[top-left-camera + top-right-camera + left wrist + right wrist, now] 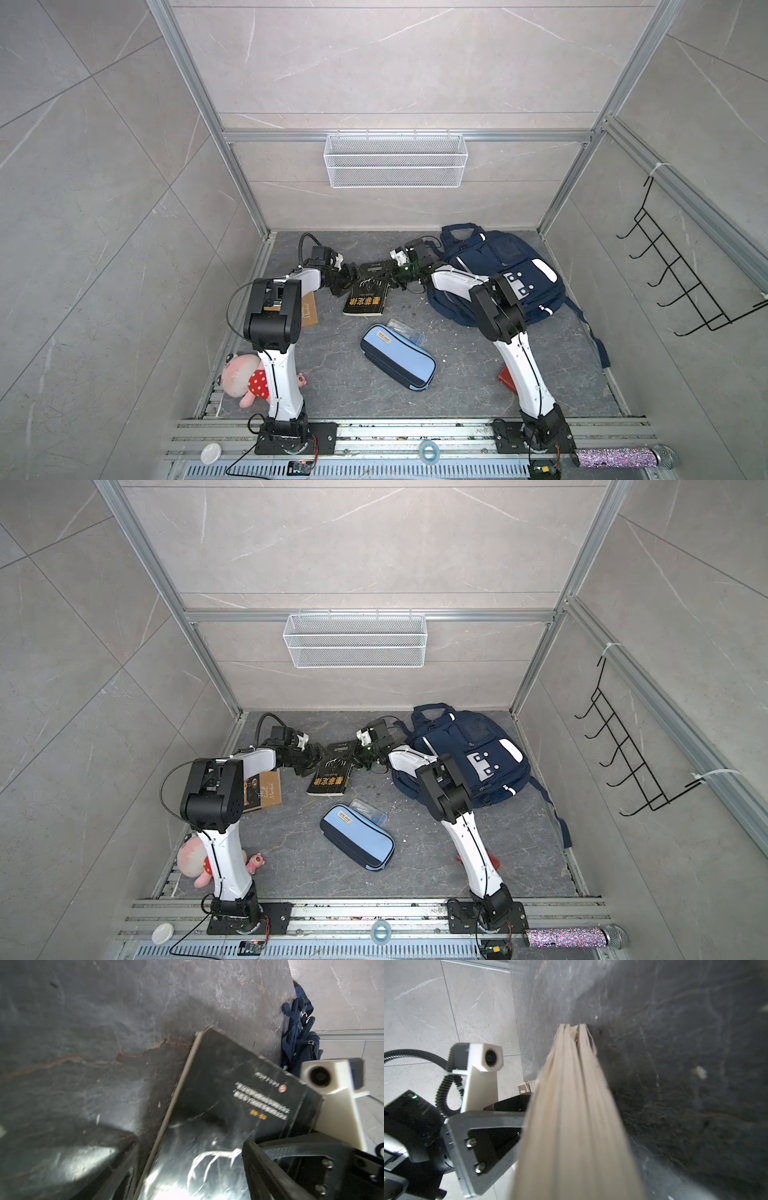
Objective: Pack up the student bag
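Tilted book at centre, bag at back right.
The right gripper is clamped on the book's far end, one edge lifted off the table; the left gripper straddles it, jaws apart. The bag lies flat just beside the right arm.

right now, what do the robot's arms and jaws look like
The left arm and right arm match: white link shells, black joint housings, black base plates, thin black cables. The jaws are dark, with a white camera mount at each wrist.
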Available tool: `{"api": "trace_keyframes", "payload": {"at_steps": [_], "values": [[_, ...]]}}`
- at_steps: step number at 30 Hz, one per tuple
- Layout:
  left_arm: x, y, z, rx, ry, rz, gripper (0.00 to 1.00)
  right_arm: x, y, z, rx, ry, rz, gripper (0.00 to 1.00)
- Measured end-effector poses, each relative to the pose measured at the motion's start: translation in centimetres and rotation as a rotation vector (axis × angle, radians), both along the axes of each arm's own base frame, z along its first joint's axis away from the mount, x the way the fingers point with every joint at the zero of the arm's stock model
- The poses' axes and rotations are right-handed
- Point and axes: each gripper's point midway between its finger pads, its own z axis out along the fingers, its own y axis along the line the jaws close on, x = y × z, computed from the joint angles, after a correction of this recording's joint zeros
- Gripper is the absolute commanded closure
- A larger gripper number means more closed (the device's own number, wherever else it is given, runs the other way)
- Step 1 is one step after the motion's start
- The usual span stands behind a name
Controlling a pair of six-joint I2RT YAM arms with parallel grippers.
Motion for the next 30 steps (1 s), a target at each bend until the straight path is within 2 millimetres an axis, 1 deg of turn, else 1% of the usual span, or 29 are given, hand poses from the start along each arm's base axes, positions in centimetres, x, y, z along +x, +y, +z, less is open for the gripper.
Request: {"api": "trace_keyframes", "payload": {"at_steps": [2, 5, 8, 9, 11, 14, 15, 17, 19, 21, 24, 27, 30], "values": [[-0.5, 0.4, 0.3, 0.000, 0.008, 0.008, 0.13, 0.0, -0.2, 0.6, -0.013, -0.017, -0.001, 1.00], [-1.1, 0.7, 1.8, 0.000, -0.003, 0.013, 0.11, 0.1, -0.7, 1.5, -0.028, -0.042, -0.001, 1.00], [-2.0, 0.9, 4.9, -0.009, -0.060, 0.018, 0.07, 0.4, -1.1, 3.4, -0.028, -0.087, -0.004, 1.00], [-2.4, 0.9, 6.2, -0.014, -0.085, 0.021, 0.07, 0.5, -1.3, 4.4, -0.023, -0.105, -0.007, 1.00], [-3.6, 0.9, 9.1, -0.036, -0.141, 0.029, 0.07, 0.7, -1.8, 6.9, -0.012, -0.151, -0.012, 1.00], [-5.3, 0.7, 12.5, -0.082, -0.217, 0.035, 0.06, 1.0, -3.0, 11.2, 0.012, -0.229, -0.027, 1.00], [-6.0, 0.7, 13.8, -0.101, -0.244, 0.040, 0.05, 0.9, -3.7, 13.0, 0.022, -0.260, -0.040, 1.00], [-7.1, 0.4, 15.6, -0.138, -0.283, 0.042, 0.02, 0.7, -5.2, 15.8, 0.039, -0.311, -0.071, 1.00], [-8.1, -0.1, 17.1, -0.172, -0.316, 0.036, 0.01, 0.3, -7.2, 18.3, 0.057, -0.351, -0.113, 1.00], [-9.0, -0.8, 18.3, -0.208, -0.337, 0.021, 0.01, 0.3, -8.9, 20.4, 0.076, -0.386, -0.157, 1.00], [-10.0, -2.8, 20.1, -0.258, -0.369, -0.031, 0.01, 0.7, -10.9, 22.5, 0.105, -0.429, -0.215, 1.00], [-10.7, -5.1, 21.2, -0.306, -0.383, -0.082, 0.01, 1.0, -11.7, 23.4, 0.137, -0.443, -0.260, 1.00], [-11.2, -7.4, 22.6, -0.361, -0.414, -0.117, 0.00, 1.0, -11.8, 23.4, 0.169, -0.432, -0.291, 1.00]]}}
